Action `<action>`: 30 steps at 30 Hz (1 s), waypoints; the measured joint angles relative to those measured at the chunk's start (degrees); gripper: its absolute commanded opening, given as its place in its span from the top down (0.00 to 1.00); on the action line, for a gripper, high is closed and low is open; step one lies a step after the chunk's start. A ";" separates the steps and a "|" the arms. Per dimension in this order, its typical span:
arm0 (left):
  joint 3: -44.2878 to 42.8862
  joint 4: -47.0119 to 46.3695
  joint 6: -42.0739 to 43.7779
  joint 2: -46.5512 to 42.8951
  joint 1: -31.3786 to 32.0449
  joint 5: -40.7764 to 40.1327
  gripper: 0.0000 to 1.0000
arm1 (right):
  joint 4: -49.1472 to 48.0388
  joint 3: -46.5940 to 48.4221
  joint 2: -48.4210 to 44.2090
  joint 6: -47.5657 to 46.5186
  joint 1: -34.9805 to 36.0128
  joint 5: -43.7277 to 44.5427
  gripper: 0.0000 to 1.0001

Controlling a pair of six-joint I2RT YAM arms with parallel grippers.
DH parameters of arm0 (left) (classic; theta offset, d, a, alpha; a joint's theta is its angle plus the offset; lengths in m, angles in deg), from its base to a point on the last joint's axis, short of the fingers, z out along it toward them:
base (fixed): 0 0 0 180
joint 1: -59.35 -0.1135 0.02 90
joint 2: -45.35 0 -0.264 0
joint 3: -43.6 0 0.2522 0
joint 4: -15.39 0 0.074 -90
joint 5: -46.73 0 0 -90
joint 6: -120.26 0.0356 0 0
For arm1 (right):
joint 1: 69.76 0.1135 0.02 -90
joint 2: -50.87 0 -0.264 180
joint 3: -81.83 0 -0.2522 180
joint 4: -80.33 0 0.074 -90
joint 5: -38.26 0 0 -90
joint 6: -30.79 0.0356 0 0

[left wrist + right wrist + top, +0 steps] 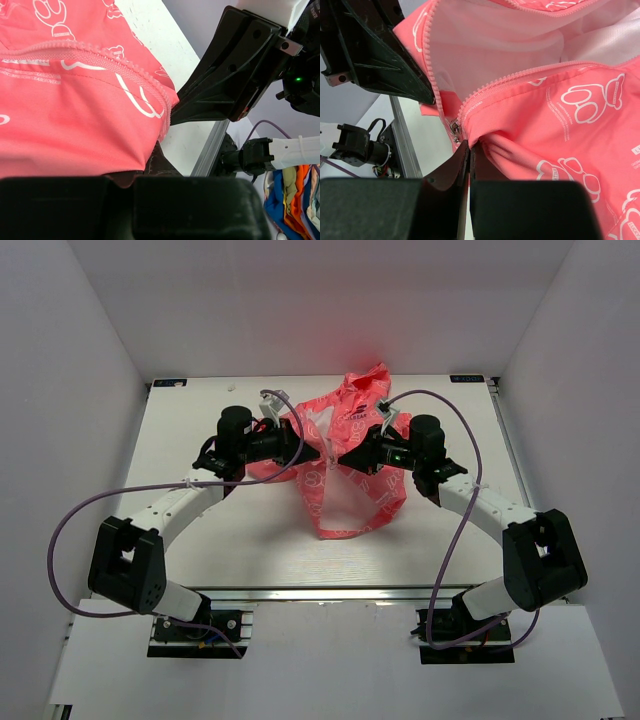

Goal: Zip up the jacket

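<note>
The coral-pink jacket [350, 455] lies on the white table [240, 530], its front open and its white lining [490, 45] showing. My left gripper [312, 452] is shut on the jacket's left front edge [80, 125], next to its zipper teeth [125, 65]. My right gripper [340, 456] is shut on the right front edge [485, 140], just below the metal zipper slider [454, 129]. The two grippers face each other, tips nearly touching, over the middle of the jacket. The right gripper's black body shows in the left wrist view [235, 70].
A metal rail [330, 592] runs along the table's near edge. White walls [70, 360] close in the left, right and back. Purple cables [65, 530] loop off both arms. A heap of coloured cloth [295, 195] lies beyond the table edge.
</note>
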 measured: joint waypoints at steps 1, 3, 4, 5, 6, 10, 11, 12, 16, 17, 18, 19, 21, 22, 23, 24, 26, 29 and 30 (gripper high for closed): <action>0.00 0.11 0.07 -0.17 0.00 -0.26 1.00 | 0.04 0.00 0.00 -0.02 0.00 0.09 1.00; 0.00 0.42 0.17 -0.61 0.00 -0.76 1.00 | 0.07 0.00 0.00 -0.04 0.02 0.17 1.00; 0.00 0.44 0.24 -0.81 0.00 -0.90 1.00 | 0.07 0.00 0.00 -0.02 0.02 0.17 1.00; 0.00 0.44 0.28 -0.94 0.00 -0.96 1.00 | 0.04 0.00 0.00 0.00 0.02 0.15 1.00; 0.00 0.42 0.31 -1.03 0.00 -0.98 1.00 | 0.04 0.00 0.00 0.04 0.02 0.13 1.00; 0.00 0.42 0.28 -1.09 0.00 -0.98 1.00 | 0.02 0.00 0.00 0.07 0.11 -0.09 1.00; 0.00 0.42 0.28 -1.09 0.00 -0.98 1.00 | 0.02 0.00 0.00 0.07 0.17 -0.11 1.00; 0.00 0.42 0.28 -1.09 0.00 -0.98 1.00 | 0.00 0.00 0.00 0.07 0.22 -0.11 1.00; 0.00 0.44 0.28 -1.09 0.00 -1.18 1.00 | 0.00 0.00 0.00 0.07 0.33 -0.48 1.00; 0.00 0.48 0.31 -1.09 0.00 -1.31 1.00 | 0.00 0.00 0.00 0.09 0.35 -0.57 1.00; 0.00 0.63 0.31 -1.09 0.00 -1.44 1.00 | 0.00 0.00 -0.02 0.09 0.37 -0.61 1.00; 0.00 0.74 0.31 -1.09 0.00 -1.51 1.00 | 0.00 0.00 -0.04 0.11 0.37 -0.68 1.00; 0.00 0.87 0.35 -1.09 0.00 -1.62 1.00 | 0.00 0.00 -0.20 0.20 0.39 -0.70 1.00; 0.00 0.90 0.39 -1.09 0.00 -1.70 1.00 | -0.02 0.00 -0.28 0.26 0.39 -0.70 1.00; 0.00 0.90 0.48 -1.09 0.00 -1.81 1.00 | -0.04 0.00 -0.37 0.33 0.39 -0.70 1.00; 0.00 0.90 0.55 -1.09 0.00 -1.88 1.00 | -0.04 0.00 -0.44 0.37 0.39 -0.68 1.00; 0.00 0.98 0.66 -1.09 0.00 -2.03 1.00 | -0.07 0.00 -0.55 0.55 0.39 -0.70 1.00; 0.00 1.42 0.94 -1.09 0.00 -2.10 1.00 | -0.17 0.00 -0.55 0.96 0.39 -0.79 1.00; 0.00 1.51 0.98 -1.09 0.00 -2.10 1.00 | -0.26 0.00 -0.55 1.14 0.39 -0.83 1.00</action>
